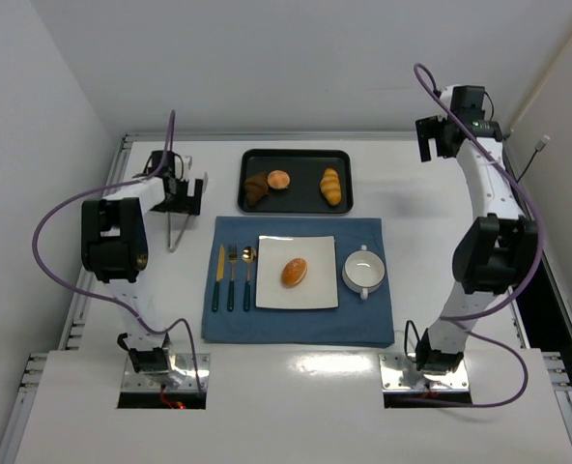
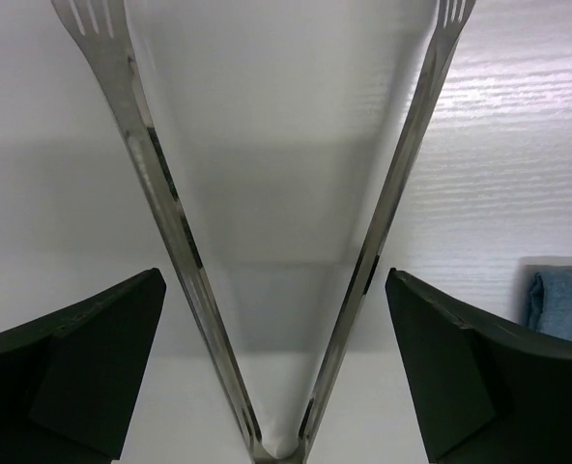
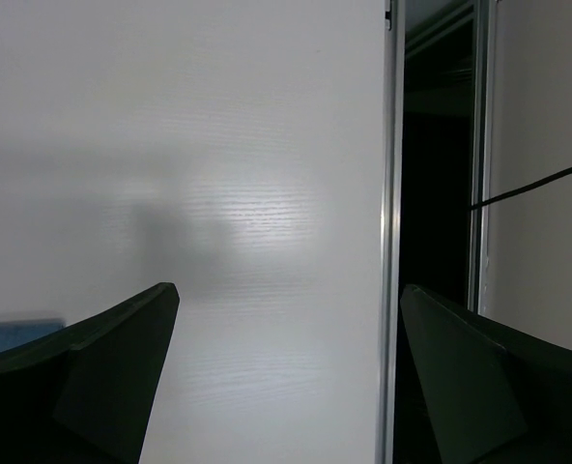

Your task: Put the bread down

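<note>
My left arm stretched low at far left, left gripper (image 1: 185,196) spread wide, tongs (image 2: 165,193) lying untouched between its fingers (image 2: 73,377), bread (image 1: 295,272) well off right on the plate (image 1: 271,295).

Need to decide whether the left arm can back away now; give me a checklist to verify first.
1. The bread sits on the white plate: ok.
2. The left gripper is open, with gaps to the tongs: ok.
3. The tongs carry no food: ok.
4. The tongs lie flat on the table: cannot tell.
5. The right gripper is open and empty: ok.
</note>
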### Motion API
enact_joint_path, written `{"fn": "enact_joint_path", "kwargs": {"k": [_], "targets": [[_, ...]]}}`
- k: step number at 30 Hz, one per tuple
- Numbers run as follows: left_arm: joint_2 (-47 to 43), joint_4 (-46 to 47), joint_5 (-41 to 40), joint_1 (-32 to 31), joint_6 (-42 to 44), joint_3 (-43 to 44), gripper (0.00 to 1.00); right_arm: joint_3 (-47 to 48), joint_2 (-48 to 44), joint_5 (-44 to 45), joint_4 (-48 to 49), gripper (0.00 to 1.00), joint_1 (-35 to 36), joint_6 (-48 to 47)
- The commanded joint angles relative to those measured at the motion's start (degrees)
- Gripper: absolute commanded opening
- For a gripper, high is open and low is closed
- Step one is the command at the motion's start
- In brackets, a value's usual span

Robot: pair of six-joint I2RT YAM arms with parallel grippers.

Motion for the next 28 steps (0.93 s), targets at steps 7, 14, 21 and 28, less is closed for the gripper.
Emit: {"fn": "enact_joint_path", "kwargs": {"k": [7,14,21,28], "targets": [[-12.7,-6.0,4.9,0.4,-0.8,9.0,1.0,-1.8,-8.7,0.2,1.1,1.0,-0.6,-0.4],[-25.0,-9.4,7.8,3.3,-2.0,10.1,1.0,-7.6,-17.9,1.6,1.2,1.0,-2.4,0.1],[-32.1,-11.3,9.0,6.8,-2.0,4.4,1.0,-14.6,-25.4,1.4,2.3,1.0,-3.6,0.1],[-35.2,-11.3,9.5,7.3,-2.0,1.7,1.0,-17.8,-28.8,-0.5,2.8,1.0,-4.7,1.3]]}}
